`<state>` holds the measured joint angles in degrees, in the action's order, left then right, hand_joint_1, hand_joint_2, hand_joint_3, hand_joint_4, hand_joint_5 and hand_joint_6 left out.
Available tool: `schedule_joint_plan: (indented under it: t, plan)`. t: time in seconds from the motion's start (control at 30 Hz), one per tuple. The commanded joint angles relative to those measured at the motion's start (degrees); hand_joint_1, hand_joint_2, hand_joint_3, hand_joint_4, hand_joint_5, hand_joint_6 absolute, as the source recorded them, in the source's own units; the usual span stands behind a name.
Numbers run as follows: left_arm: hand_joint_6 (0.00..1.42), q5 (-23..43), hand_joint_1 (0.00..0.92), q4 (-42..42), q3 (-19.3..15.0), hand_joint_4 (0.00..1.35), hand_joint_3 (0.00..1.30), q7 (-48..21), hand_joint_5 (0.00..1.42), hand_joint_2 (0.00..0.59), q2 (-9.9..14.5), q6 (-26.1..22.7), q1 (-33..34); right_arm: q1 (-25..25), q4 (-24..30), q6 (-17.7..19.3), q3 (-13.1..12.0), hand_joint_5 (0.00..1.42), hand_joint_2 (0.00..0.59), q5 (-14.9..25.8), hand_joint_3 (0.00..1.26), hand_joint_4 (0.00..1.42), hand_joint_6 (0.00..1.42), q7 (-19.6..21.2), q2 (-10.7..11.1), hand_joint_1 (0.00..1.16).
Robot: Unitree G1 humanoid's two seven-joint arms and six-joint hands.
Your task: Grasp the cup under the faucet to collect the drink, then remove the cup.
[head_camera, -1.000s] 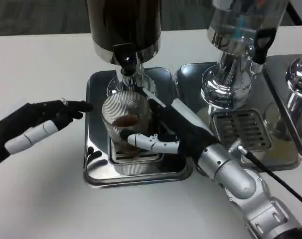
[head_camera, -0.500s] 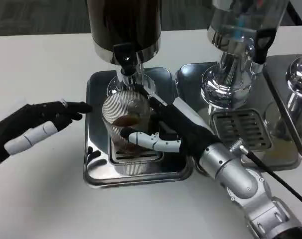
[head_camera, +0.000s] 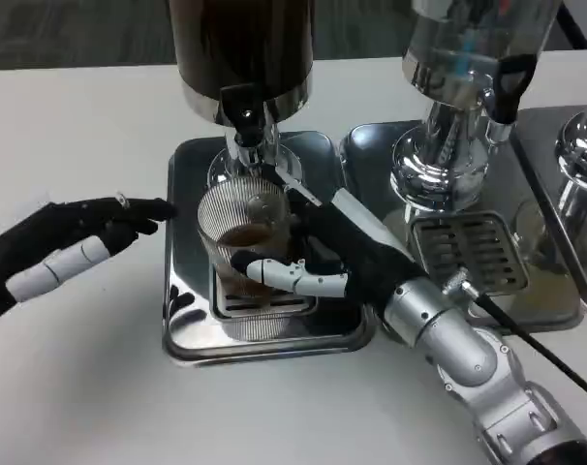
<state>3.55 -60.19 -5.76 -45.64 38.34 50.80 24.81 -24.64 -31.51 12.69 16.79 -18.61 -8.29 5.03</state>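
The right hand [head_camera: 337,257] is open around the ribbed cup [head_camera: 243,232] under the faucet [head_camera: 245,126], while the left hand [head_camera: 66,247] hovers spread over the worktop [head_camera: 80,387].

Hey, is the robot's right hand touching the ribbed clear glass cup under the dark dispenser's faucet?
Touching. The head view shows the right hand open around the ribbed clear glass cup, with a white finger across its front wall.

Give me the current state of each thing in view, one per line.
Ribbed clear glass cup: upright under the faucet, some brown drink inside.
Black-handled faucet: above the cup, flow not discernible.
Right hand: open around the cup.
Left hand: open, beside the steel drip tray.
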Motion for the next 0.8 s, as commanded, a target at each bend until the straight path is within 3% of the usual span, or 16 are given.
schedule_joint_plan:
  t: [0.03, 0.43, 0.8]
  plan:
    - [0.23, -0.8, 0.000, -0.4, 0.4, 0.20, 0.30, 0.0, 0.22, 0.112, 1.1, -0.1, -0.8, -1.0, -0.5, -0.6, 0.6, 0.07, 0.211, -0.8, 0.00, 0.00, 0.16, 0.8, -0.4, 0.58]
    - [0.23, -0.9, 0.000, -0.1, 0.4, 0.20, 0.30, 0.1, 0.22, 0.112, 1.2, -0.2, -1.6, -0.4, 0.6, -2.2, 1.0, 0.18, 0.212, -2.0, 0.02, 0.08, 0.22, 2.4, -0.7, 0.64]
    - [0.23, -1.4, 0.000, -0.2, 0.3, 0.20, 0.29, 0.2, 0.22, 0.114, 1.4, -0.1, -1.4, 0.8, 1.7, -1.9, 1.5, 0.38, 0.208, -3.9, 0.26, 0.35, 0.41, 7.4, -1.6, 0.66]
